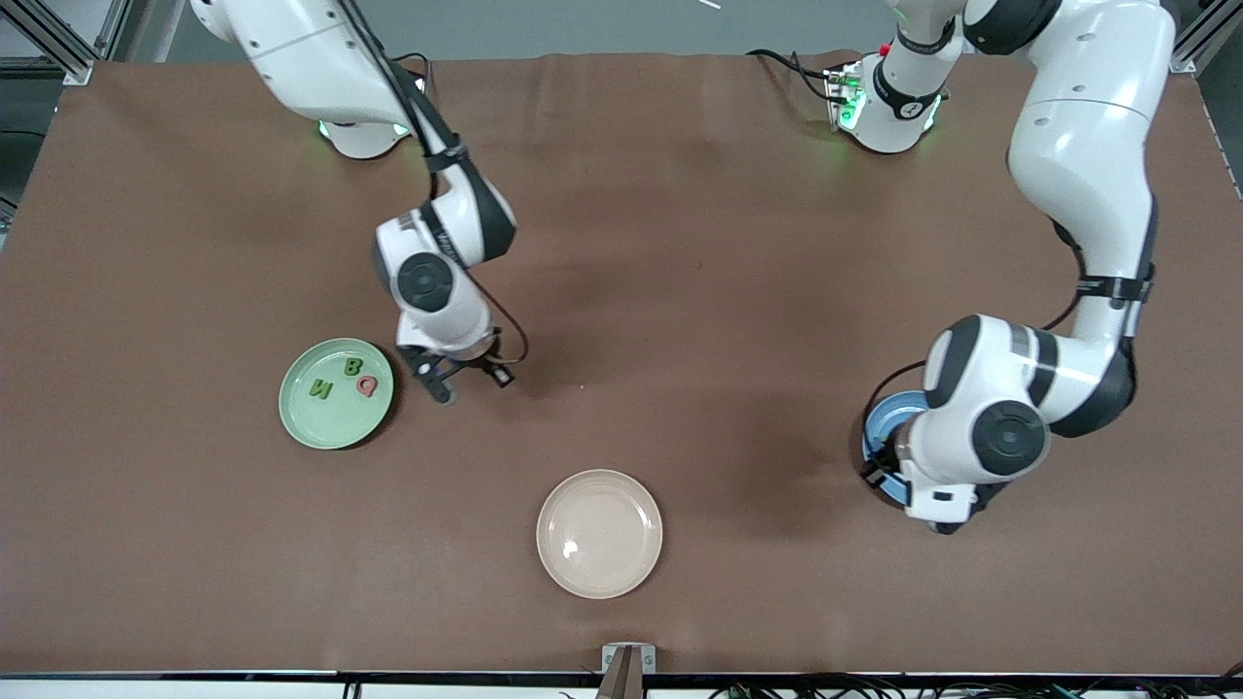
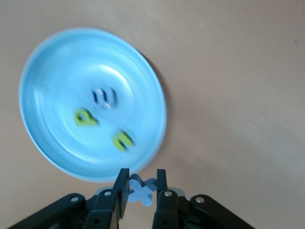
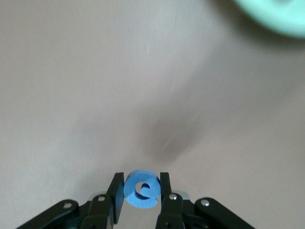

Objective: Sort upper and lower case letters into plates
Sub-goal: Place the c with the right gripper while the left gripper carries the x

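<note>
While both arms carry letters, your left tool (image 2: 141, 187) pinches a pale blue x (image 2: 143, 191) above the blue plate's (image 2: 47, 62) six o'clock rim; release it inside. Your right tool (image 3: 141, 191) grips a blue capital letter (image 3: 141, 189) over bare surface (image 1: 680, 243), beside the mint plate (image 1: 306, 422) holding B, N and a pink-red letter.
</note>
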Robot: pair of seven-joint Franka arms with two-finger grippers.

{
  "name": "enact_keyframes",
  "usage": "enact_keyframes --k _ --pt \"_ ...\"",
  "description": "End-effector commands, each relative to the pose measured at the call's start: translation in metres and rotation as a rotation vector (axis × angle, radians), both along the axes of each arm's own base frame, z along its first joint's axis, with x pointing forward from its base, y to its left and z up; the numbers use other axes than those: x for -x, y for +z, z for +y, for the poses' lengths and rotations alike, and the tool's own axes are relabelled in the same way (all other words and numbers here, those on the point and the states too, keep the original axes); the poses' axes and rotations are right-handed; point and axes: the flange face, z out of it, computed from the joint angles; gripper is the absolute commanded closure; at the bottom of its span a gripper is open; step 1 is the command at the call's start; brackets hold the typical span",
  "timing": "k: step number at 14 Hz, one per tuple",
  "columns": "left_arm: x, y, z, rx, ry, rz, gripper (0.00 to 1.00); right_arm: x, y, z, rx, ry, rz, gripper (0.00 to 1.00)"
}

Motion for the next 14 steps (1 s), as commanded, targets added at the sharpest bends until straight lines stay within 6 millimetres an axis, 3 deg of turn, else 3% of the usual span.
enact_keyframes --k 1,4,7,9,13,14 --pt "-0.003 -0.011 0.030 0.030 -0.070 0.012 0.96 -0.017 0.026 -0.070 -0.006 0.093 0.019 1.00" --pt "-0.003 -0.030 0.040 0.028 -0.080 0.016 0.94 -0.034 0.025 -0.133 -0.016 0.163 0.019 1.00" --pt "-0.006 -0.034 0.076 0.040 -0.142 0.004 0.96 -0.049 0.022 -0.198 -0.025 0.230 -0.008 1.00" --pt "-0.006 -0.038 0.090 0.047 -0.170 0.011 0.96 -0.053 0.006 -0.231 -0.024 0.260 -0.019 0.99" --pt "0.004 -0.053 0.104 0.050 -0.168 0.045 0.94 -0.051 -0.020 -0.243 -0.027 0.270 0.000 0.99" --pt "0.005 -0.055 0.105 0.051 -0.168 0.050 0.85 -0.051 -0.027 -0.244 -0.028 0.268 0.006 0.98"
